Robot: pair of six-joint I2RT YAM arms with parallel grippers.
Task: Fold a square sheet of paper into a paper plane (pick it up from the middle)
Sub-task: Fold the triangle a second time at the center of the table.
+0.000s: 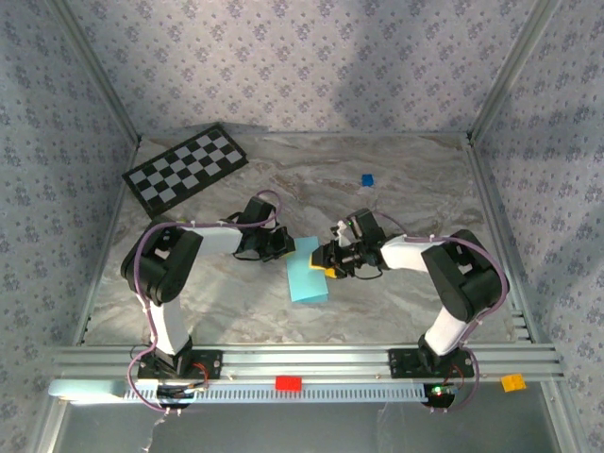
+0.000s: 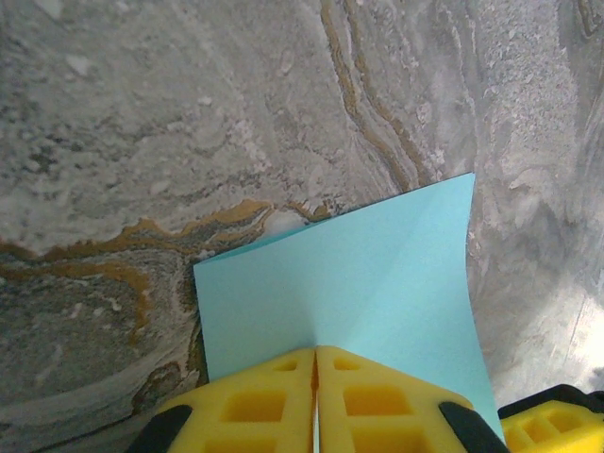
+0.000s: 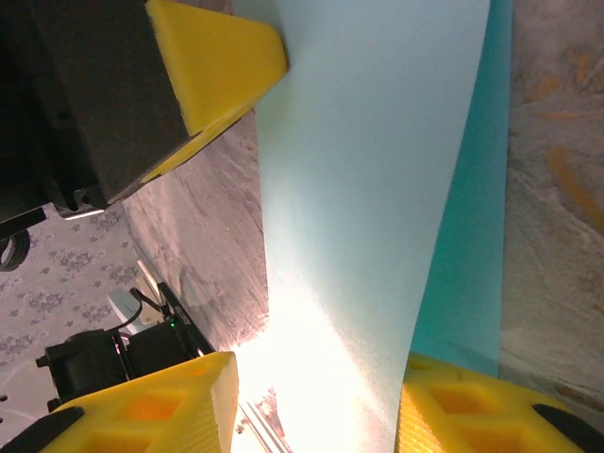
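Observation:
The square sheet of paper (image 1: 307, 272) is light sky-blue and lies folded into an oblong at the middle of the marble table (image 1: 415, 198). My left gripper (image 1: 283, 247) (image 2: 315, 351) is shut on the sheet's (image 2: 359, 283) left edge, its yellow fingers pressed together where a crease starts. One flap of the sheet (image 3: 368, 189) stands up and passes between the jaws of my right gripper (image 1: 330, 260) (image 3: 316, 377), which are open, with the flap leaning on the right finger (image 3: 453, 406). The left gripper's yellow fingertip (image 3: 222, 57) shows just beyond the flap.
A black-and-white checkerboard (image 1: 186, 168) lies at the back left. A tiny dark-blue cube (image 1: 367, 178) sits behind the grippers. A red block (image 1: 288, 383) and an orange block (image 1: 512, 382) rest on the front rail. Patterned walls close in the table's sides and back.

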